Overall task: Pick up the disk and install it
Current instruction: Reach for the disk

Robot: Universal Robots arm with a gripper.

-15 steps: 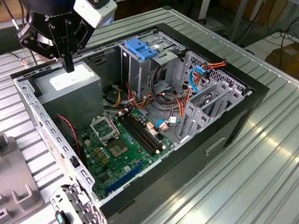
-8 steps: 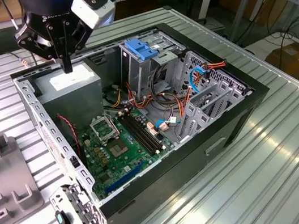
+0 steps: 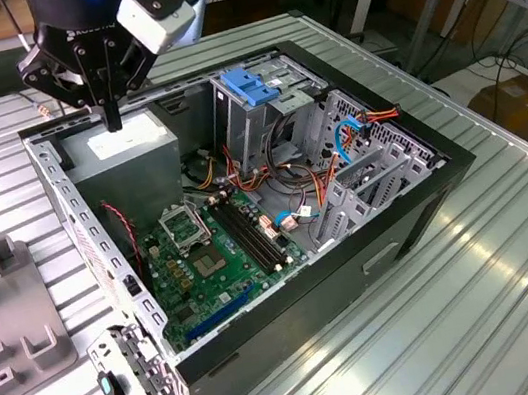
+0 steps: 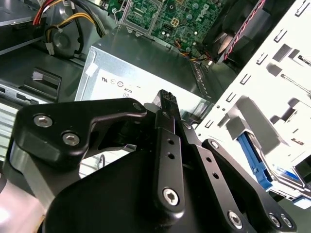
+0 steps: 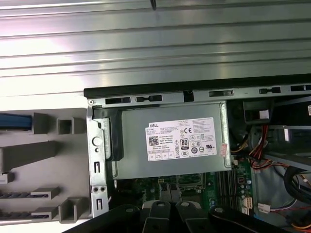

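While the gripper [image 3: 112,119] hangs just above the grey power supply [image 3: 129,147] inside the open computer case [image 3: 426,193], its 2 fingers are pressed together and nothing is between them. In the first wrist view, 1 blue rail edge of the disk [image 5: 13,121] can be seen. It lies in the grey plastic holder [image 5: 48,155] on the ribbed metal table [image 3: 466,316], outside the case and apart from the gripper. In the exterior view this holder stands at the exterior view's left of the case. A blue bracket [image 3: 250,83] sits on top of the metal drive cage [image 3: 251,129], and the green motherboard [image 3: 208,257] lies on the case floor.
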